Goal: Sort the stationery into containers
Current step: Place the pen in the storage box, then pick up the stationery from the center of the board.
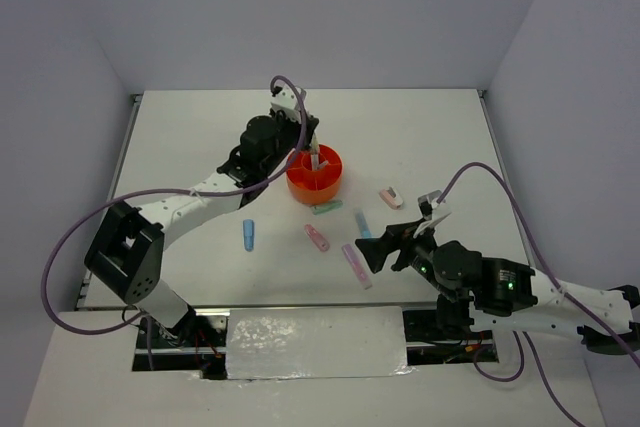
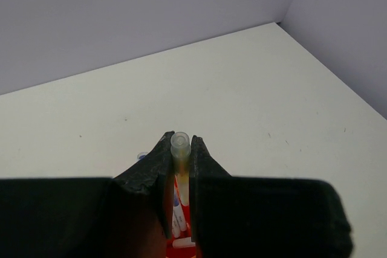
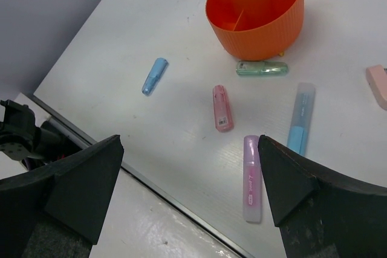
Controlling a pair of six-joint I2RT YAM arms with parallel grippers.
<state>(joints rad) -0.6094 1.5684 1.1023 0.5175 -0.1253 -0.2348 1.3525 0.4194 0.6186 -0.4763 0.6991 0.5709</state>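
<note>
Fingers (image 2: 151, 170) of L gripper (image 2: 180, 149) pinch a marker (image 2: 179, 141) right over orange cup (image 3: 260, 31). R gripper (image 3: 190, 143) wide open, cup's near-right side.

We see ribbed, faintly glossy orange plastic on the organiser (image 3: 260, 28), frosted translucent plastic on the markers (image 3: 252, 179), a smooth matt white worktop (image 3: 151, 22), and rough matt black fingers (image 2: 151, 173) on the left hand (image 2: 180, 143).

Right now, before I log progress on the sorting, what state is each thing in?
left gripper: shut on yellow marker
yellow marker: held over orange organiser
right gripper: open, empty
orange organiser: upright, items in centre tube
green marker: lying beside organiser
pink marker: lying loose
purple marker: lying loose
short blue marker: lying loose
long blue marker: lying loose
eraser: lying loose
</note>
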